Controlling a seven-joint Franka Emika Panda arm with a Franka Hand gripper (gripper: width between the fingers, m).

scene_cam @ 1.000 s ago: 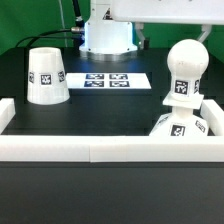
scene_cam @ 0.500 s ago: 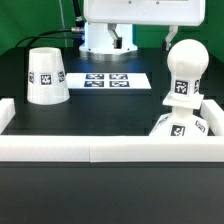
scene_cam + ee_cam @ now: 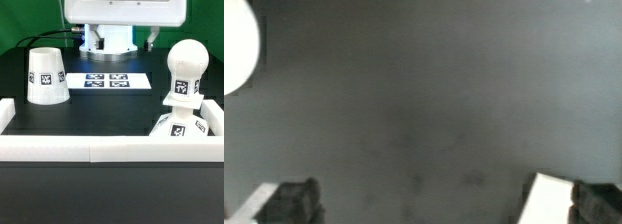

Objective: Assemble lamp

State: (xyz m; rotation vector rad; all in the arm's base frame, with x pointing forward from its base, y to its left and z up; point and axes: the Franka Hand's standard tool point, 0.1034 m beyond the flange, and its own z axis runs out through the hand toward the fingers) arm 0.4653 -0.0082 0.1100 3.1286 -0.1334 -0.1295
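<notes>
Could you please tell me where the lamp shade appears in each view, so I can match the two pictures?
Exterior view: the shade stands upright on the exterior view's left, beside the marker board.
Wrist view: only a white curved shape shows at the picture's edge; I cannot tell whether it is the shade.
Shared landmark: the black tabletop.

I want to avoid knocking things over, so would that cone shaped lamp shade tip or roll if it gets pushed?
The shade stands upright on its wider end, so it would probably slide rather than tip. Its walls taper to a narrower top, so a high push might topple it. Once on its side, it would likely roll in a curve.
</notes>
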